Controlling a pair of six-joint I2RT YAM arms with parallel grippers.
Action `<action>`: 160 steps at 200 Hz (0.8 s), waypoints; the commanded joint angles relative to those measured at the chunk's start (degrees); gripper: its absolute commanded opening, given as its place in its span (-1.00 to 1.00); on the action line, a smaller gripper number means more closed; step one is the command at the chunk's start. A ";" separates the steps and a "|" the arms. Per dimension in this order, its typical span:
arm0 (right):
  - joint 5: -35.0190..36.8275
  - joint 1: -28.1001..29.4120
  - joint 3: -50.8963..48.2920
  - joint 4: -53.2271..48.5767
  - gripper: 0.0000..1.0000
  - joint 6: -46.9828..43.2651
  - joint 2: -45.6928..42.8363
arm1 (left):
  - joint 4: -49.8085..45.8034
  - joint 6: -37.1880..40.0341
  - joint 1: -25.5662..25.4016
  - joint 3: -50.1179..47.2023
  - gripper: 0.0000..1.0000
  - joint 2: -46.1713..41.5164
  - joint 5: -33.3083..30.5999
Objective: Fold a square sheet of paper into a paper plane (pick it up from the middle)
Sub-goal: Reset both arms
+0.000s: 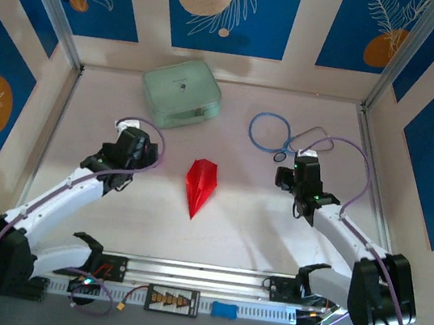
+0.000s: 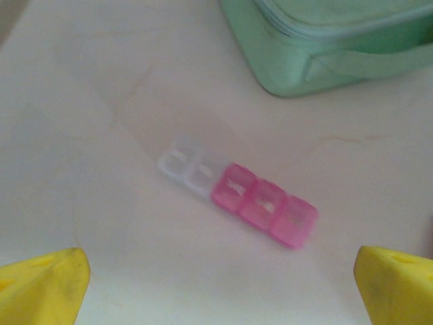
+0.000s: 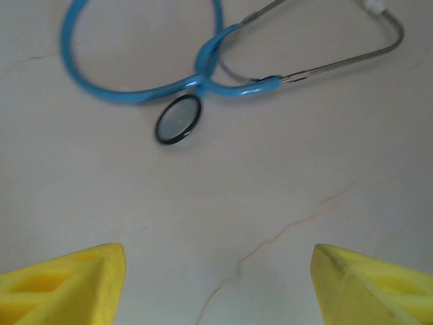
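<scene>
- I see the red paper plane (image 1: pixel 200 184) lying flat mid-table, between my arms and touching neither.
- Left gripper (image 2: pixel 220 284) gapes wide and right gripper (image 3: pixel 216 284) is partly open, both empty.
- I judge it feather-light, easily crushed and slippery; I'd pinch gently along its centre fold.

A pale green case (image 1: pixel 181 92) sits on the far part of the pale table (image 1: pixel 230 238). To the case's right, apart from it, lies a blue-tubed stethoscope (image 1: pixel 274 134), its round chest piece (image 3: pixel 178 119) touching the tubing. Near the case's corner lies a pill organizer strip (image 2: pixel 240 196) with two clear compartments and three pink.
</scene>
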 commanded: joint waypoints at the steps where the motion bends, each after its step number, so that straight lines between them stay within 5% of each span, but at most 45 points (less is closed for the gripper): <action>1: -2.34 -3.46 -3.03 14.79 0.46 -7.35 2.92 | 8.49 6.32 3.75 -0.14 0.99 3.28 -2.92; 47: -17.92 -11.93 -7.65 35.56 0.46 -10.66 9.05 | 17.67 7.92 9.50 -4.50 0.99 7.54 0.46; 69: -27.53 -14.77 -6.99 37.85 0.44 -8.19 11.25 | 22.86 12.86 9.82 -6.16 0.99 9.22 -1.51; 86: -34.36 -15.43 -11.92 54.83 0.46 -9.32 19.02 | 26.19 16.78 10.55 -6.52 0.99 10.41 -1.39; 92: -33.07 -14.78 -12.94 59.92 0.47 -9.14 20.90 | 27.78 18.23 10.73 -6.84 0.99 11.07 -1.47; 103: -30.54 -14.51 -9.43 46.59 0.49 -9.60 17.42 | 31.22 20.72 11.12 -8.08 0.99 12.72 -1.40; 118: -24.66 -14.86 -8.18 47.83 0.56 -6.05 19.44 | 36.55 22.59 11.81 -10.05 0.99 15.14 -1.63; 124: -24.26 -14.86 -7.78 45.54 1.00 -6.33 18.60 | 39.23 23.34 12.14 -10.93 0.99 16.26 -0.71; 160: -23.13 -14.35 -8.11 46.45 0.98 -6.62 18.72 | 56.03 28.42 14.11 -13.57 0.99 22.64 7.87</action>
